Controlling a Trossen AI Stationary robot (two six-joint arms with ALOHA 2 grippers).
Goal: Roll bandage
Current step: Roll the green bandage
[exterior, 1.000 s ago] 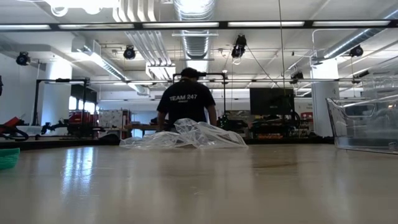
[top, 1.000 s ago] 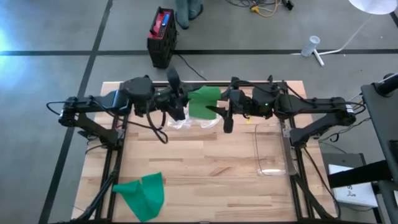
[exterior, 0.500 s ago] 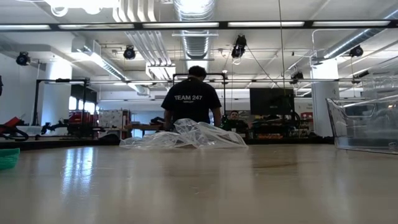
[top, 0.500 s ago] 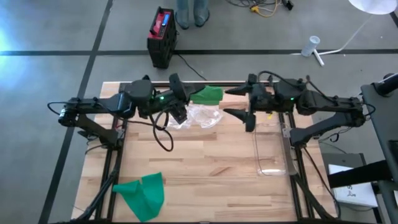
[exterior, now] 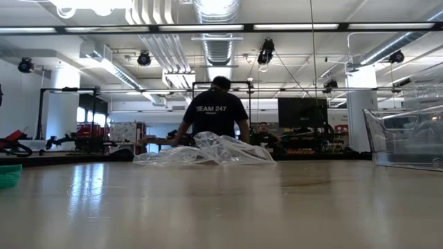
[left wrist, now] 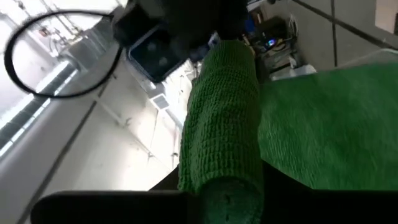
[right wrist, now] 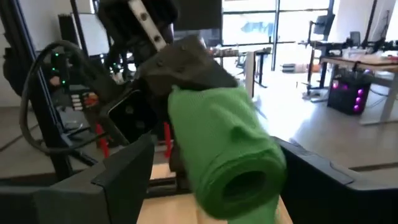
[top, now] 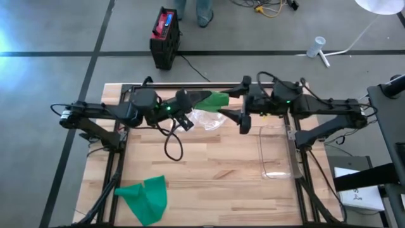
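Two tools raised, left tool point(top: 190, 101) gripping green bandage roll point(top: 212, 99), right tool point(top: 243, 104) spread beside it

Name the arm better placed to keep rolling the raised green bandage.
Left, probably. The left gripper is shut on the green bandage roll; the right gripper stands open around its other end.

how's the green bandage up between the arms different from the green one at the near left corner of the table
The green knitted bandage held between the arms is lifted off the wooden table; the loose green bandage near the front left corner lies on the wood.

The held one is partly wound into a roll, as both wrist views show; the corner one is spread flat and crumpled.

The left end effector grips the held one, with the right end effector beside it; nothing touches the corner one.

The corner one is a bluer green.
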